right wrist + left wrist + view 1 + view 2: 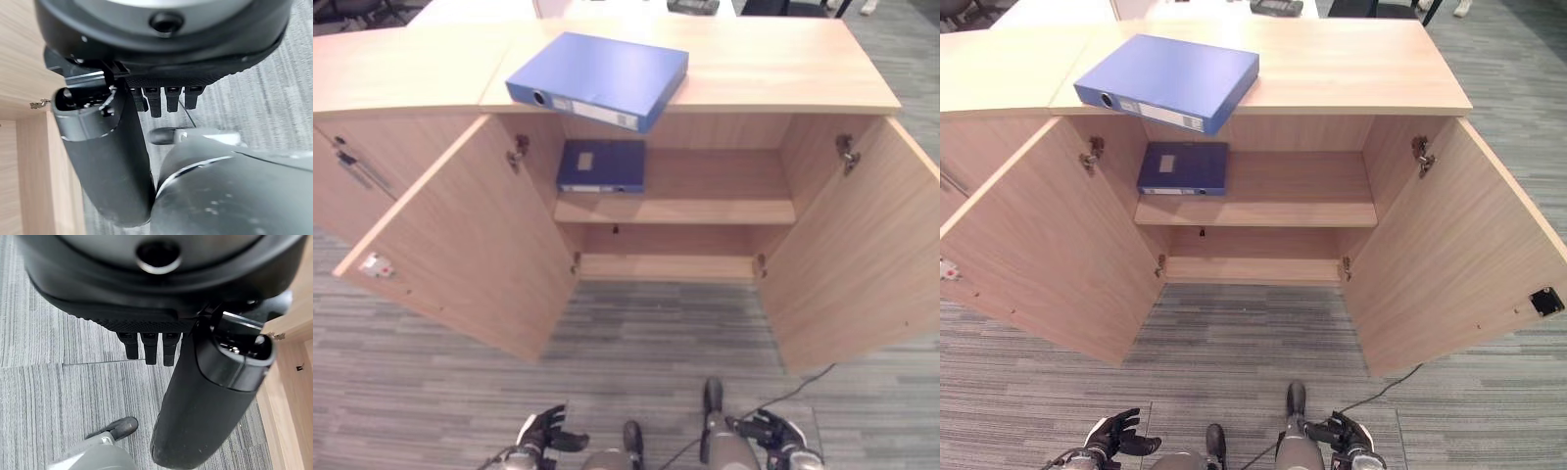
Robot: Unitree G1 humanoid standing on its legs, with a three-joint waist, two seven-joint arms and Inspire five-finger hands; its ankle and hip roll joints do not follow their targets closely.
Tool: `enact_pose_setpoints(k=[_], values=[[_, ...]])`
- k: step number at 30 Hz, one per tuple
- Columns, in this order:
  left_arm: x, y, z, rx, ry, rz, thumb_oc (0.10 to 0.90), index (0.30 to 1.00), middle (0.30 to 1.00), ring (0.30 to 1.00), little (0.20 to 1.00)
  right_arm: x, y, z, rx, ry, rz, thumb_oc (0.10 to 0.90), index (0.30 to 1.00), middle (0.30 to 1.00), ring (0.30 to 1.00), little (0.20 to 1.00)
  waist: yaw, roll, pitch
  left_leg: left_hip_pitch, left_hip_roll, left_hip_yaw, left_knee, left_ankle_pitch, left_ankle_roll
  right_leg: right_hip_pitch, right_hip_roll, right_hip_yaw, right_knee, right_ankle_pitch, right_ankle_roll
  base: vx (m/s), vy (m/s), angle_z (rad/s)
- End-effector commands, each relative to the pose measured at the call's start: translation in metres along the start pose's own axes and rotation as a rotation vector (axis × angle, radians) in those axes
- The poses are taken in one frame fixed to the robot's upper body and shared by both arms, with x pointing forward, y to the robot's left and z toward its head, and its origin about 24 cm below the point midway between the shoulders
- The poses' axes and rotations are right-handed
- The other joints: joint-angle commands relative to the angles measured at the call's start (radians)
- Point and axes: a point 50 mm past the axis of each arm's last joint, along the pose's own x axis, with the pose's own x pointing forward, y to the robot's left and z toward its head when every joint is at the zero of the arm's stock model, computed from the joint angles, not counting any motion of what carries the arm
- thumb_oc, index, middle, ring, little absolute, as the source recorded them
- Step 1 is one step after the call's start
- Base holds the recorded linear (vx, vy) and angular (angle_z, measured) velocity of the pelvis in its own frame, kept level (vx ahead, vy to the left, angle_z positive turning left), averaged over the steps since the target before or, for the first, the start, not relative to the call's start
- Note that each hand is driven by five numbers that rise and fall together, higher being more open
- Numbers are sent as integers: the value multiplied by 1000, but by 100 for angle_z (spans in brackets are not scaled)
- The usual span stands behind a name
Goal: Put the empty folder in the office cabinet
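A blue folder [599,76] lies flat on top of the wooden cabinet [754,69], its spine overhanging the front edge. A second blue folder [601,164] lies flat on the left of the upper shelf [705,209] inside. Both cabinet doors stand wide open. My left hand [543,434] hangs low over the carpet at the bottom left, fingers relaxed and holding nothing. My right hand [773,431] hangs at the bottom right, likewise holding nothing. In the wrist views the left fingers [149,347] and the right fingers [166,98] point down at the carpet, far from both folders.
The left door [470,245] and right door [862,245] swing out toward me and flank the opening. The right part of the upper shelf and the lower shelf [666,266] hold nothing. A neighbouring cabinet [372,108] stands at the left. Grey carpet [646,333] lies between me and the cabinet.
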Motion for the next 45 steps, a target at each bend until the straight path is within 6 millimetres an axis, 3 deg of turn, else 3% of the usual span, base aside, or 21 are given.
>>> enact_pose_setpoints(k=[1, 7, 8, 9, 10, 11, 12, 13, 15, 18, 21, 24, 28, 32, 35, 45], values=[[3, 7, 22, 14, -89, 6, 800, 900, 900, 900, 900, -9, -50, -15, -65, 52, -133, 800, 900, 900, 900, 900, -20, 42, 9, 140, 93, -112, -6, -123, -118, -33, 14, 34, 62, 25, 29, 352, -120, 40], [3, -4, 21, 7, -83, -23, 800, 900, 900, 900, 900, -15, -72, -28, -80, 106, -189, 800, 900, 900, 900, 900, -54, 88, -20, 150, 172, -130, 29, -87, -168, -50, 42, 14, 169, -12, -1, 297, -174, 29], [4, -7, 28, 19, -104, -36, 800, 900, 900, 900, 900, -16, -76, -27, -92, 108, -200, 800, 900, 900, 900, 900, -59, 96, -24, 121, 198, -126, 116, -5, -196, -18, 59, -5, 175, -47, -27, 180, -148, 15], [4, -7, 28, 19, -104, -36, 800, 900, 900, 900, 900, -16, -76, -27, -92, 108, -200, 800, 900, 900, 900, 900, -61, 97, -24, 120, 200, -128, 118, -6, -198, -17, 60, -8, 175, -48, -28, 253, -196, 29], [5, -8, 31, 32, -113, -42, 800, 900, 900, 900, 900, -16, -77, -27, -100, 111, -202, 800, 900, 900, 900, 900, -61, 92, -21, 99, 203, -128, 178, 35, -201, 3, 71, -13, 177, -67, -47, 244, -187, 30], [5, -10, 40, 42, -141, -55, 800, 900, 900, 900, 900, -16, -81, -25, -92, 105, -214, 800, 900, 900, 900, 900, -50, 75, -6, 41, 187, -143, 317, 128, -198, 48, 79, -12, 172, -89, -78, 240, -185, 29], [5, -10, 40, 43, -142, -55, 800, 900, 900, 900, 900, -16, -81, -25, -91, 105, -214, 800, 900, 900, 900, 900, -52, 76, -5, 37, 187, -147, 324, 126, -199, 48, 79, -15, 173, -89, -79, 329, -276, 5], [5, -8, 47, 50, -168, -53, 800, 900, 900, 900, 900, -15, -80, -19, -91, 84, -204, 800, 900, 900, 900, 900, -41, 50, 6, -4, 173, -147, 436, 159, -192, 80, 82, -9, 172, -113, -106, 213, -197, -18], [5, -6, 48, 50, -171, -42, 800, 900, 900, 900, 900, -14, -77, -16, -123, 81, -188, 800, 900, 900, 900, 900, -28, 25, 12, -32, 184, -132, 499, 166, -187, 105, 82, -6, 182, -139, -118, 241, -193, -25], [6, -3, 48, 49, -165, -32, 800, 900, 900, 900, 900, -14, -76, -16, -121, 84, -187, 800, 900, 900, 900, 900, -18, 13, 10, -78, 245, -82, 449, 171, -174, 139, 82, -9, 200, -188, -123, 242, -49, -8], [6, -4, 42, 69, -140, -39, 800, 900, 900, 900, 900, -15, -78, -19, -93, 83, -194, 800, 900, 900, 900, 900, -6, 18, 2, -121, 282, -26, 286, 158, -174, 186, 86, -12, 200, -220, -111, 328, 67, 36], [6, -4, 37, 72, -124, -39, 800, 900, 900, 900, 900, -14, -77, -16, -93, 68, -191, 800, 900, 900, 900, 900, 21, 28, 6, -170, 275, -37, 147, 171, -193, 242, 96, 3, 208, -260, -98, 290, 96, 20], [5, -4, 26, 55, -86, -32, 800, 900, 900, 900, 900, -13, -70, -19, -124, 81, -165, 800, 900, 900, 900, 900, 49, 35, -13, -150, 260, -104, 62, 161, -213, 291, 101, 33, 201, -276, -75, 262, 131, -24], [4, -6, 22, 65, -75, -38, 800, 900, 900, 900, 900, -14, -68, -22, -133, 89, -161, 800, 900, 900, 900, 900, 51, 33, -29, -124, 261, -103, 52, 151, -217, 312, 88, 32, 178, -265, -64, 133, 98, -27], [3, -5, 14, 89, -51, -43, 800, 900, 900, 900, 900, -13, -61, -26, -135, 102, -139, 800, 900, 900, 900, 900, 55, 24, -60, -60, 247, -66, 5, 123, -213, 328, 56, 46, 128, -223, -32, 156, 181, -9], [3, 11, 16, 98, -51, 1, 800, 900, 900, 900, 900, -10, -35, -34, -130, 127, -62, 800, 900, 900, 900, 900, 78, -24, -81, 18, 128, -18, -45, 20, -115, 272, -42, 78, 209, -123, 62, 52, 253, -10]])
